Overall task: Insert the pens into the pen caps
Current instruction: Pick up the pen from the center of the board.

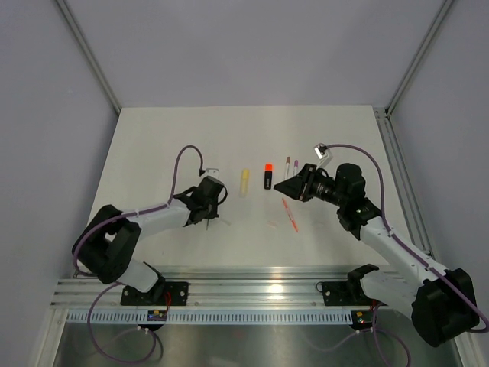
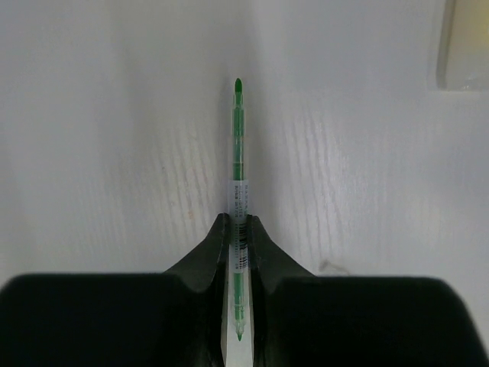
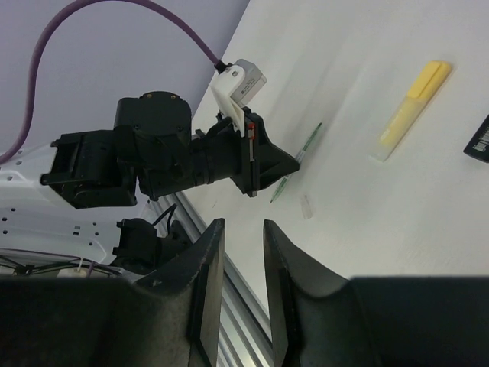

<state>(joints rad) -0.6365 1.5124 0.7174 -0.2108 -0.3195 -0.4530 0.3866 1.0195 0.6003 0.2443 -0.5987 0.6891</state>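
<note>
A: Checking the left gripper (image 1: 208, 206) first. State?
B: Pinched shut on the green pen (image 2: 238, 138). Both fingers (image 2: 218, 245) press the labelled part of the barrel. In the left wrist view the pen runs 6 to 12, rounded green rear end at 12, pointed tip poking out behind the fingers.
A: Lifted, or on the table (image 1: 153, 153)?
B: Cannot tell. The surface is right behind it and the gap isn't readable.
A: Position in the top view, 12 = far edge?
B: Left gripper is at about 9 of the table's middle. Yellow highlighter (image 1: 244, 182) lies at its 2, near, not touching. Black highlighter (image 1: 268, 176), orange end toward 12, sits at 3 of the yellow one, apart.
A: Right gripper (image 1: 281, 186)?
B: Narrow gap between the jaws, nothing in it. It hangs above the table at 4 of the black highlighter, fingers aimed toward 9, facing the left gripper.
A: Other pens?
B: Red pen (image 1: 289, 214) lies slanted at 6 of the right gripper. Two thin pens (image 1: 287, 163) lie side by side at its 12.
A: Caps?
B: One whitish cap (image 3: 306, 206) shows in the right wrist view. It's on the table at 4 of the green pen's lower end, near, not touching.
</note>
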